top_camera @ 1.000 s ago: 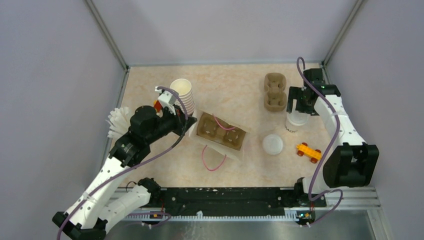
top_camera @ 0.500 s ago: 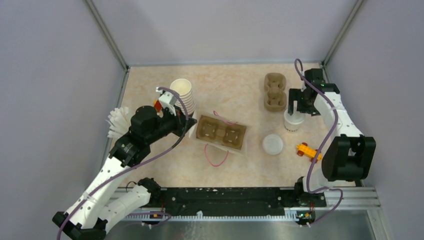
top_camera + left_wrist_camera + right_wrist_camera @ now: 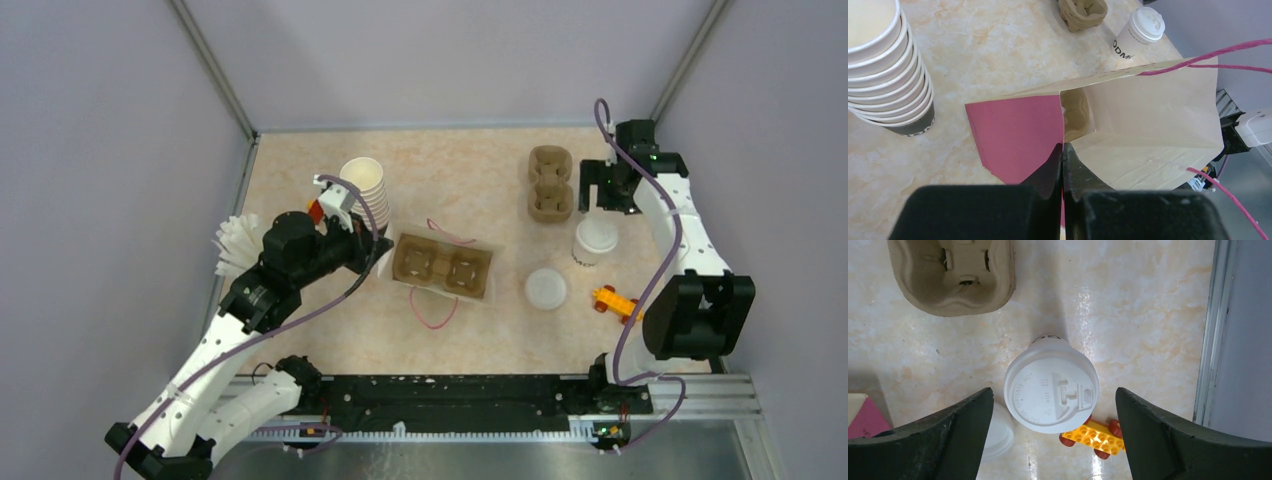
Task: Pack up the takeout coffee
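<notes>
Where the left gripper (image 3: 1063,150) is seen from its own wrist, its 2 fingers are pressed together on the edge of the paper bag (image 3: 1148,125), which is pinched where a pink panel meets a beige one. Just ahead of the fingertips the bag's mouth is held open, and part of a brown cup carrier (image 3: 443,266) is seen inside it. Pink cord handles (image 3: 1208,55) are seen at the bag's far-right edge. To the left of the fingers, and apart from the bag, a stack of lidless white cups (image 3: 888,75) is seen standing on the marbled table (image 3: 470,170). Well beyond the bag, to the far right, the takeout coffee (image 3: 597,238) is seen upright with its lid on.

On the other side, the right gripper (image 3: 1054,390) is spread wide. The takeout coffee is framed in the gap between its 2 fingers and is touched by neither. In the top view the gripper appears beyond the cup. Beside the left finger a loose white lid (image 3: 546,288) is seen lying flat, near the cup. Toward the right finger a yellow toy brick with red wheels (image 3: 1093,437) is partly hidden by the cup's lid. Farther ahead and to the left, a 2nd, empty cup carrier (image 3: 953,275) is seen on the table, apart from the cup.
</notes>
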